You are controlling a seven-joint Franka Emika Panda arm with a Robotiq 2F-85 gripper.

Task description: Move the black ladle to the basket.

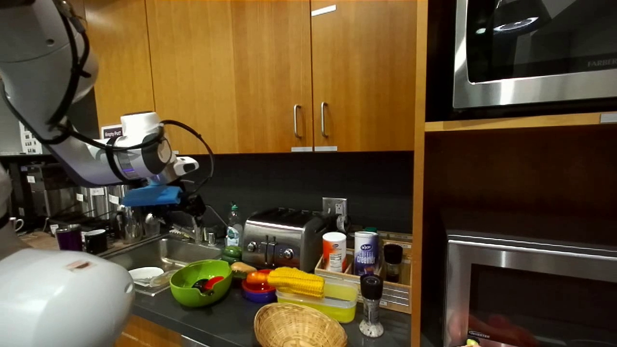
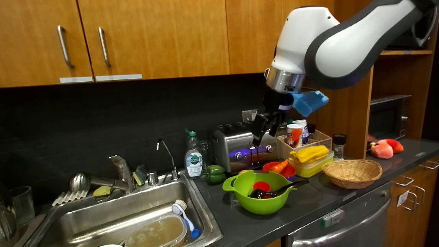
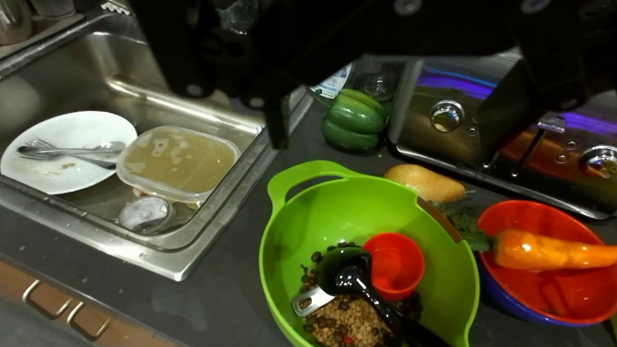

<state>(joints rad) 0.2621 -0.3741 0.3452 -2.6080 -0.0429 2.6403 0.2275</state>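
The arm [image 2: 337, 57] was white, edged dark grey. Black cables [image 1: 76, 58] ran along it; the gripper [image 2: 264, 136] (pale screws [image 3: 407, 5] showing) was black.

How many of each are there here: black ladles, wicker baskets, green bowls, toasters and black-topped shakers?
Black ladle: 1
Wicker basket: 1
Green bowl: 1
Toaster: 1
Black-topped shakers: 2
Total: 6
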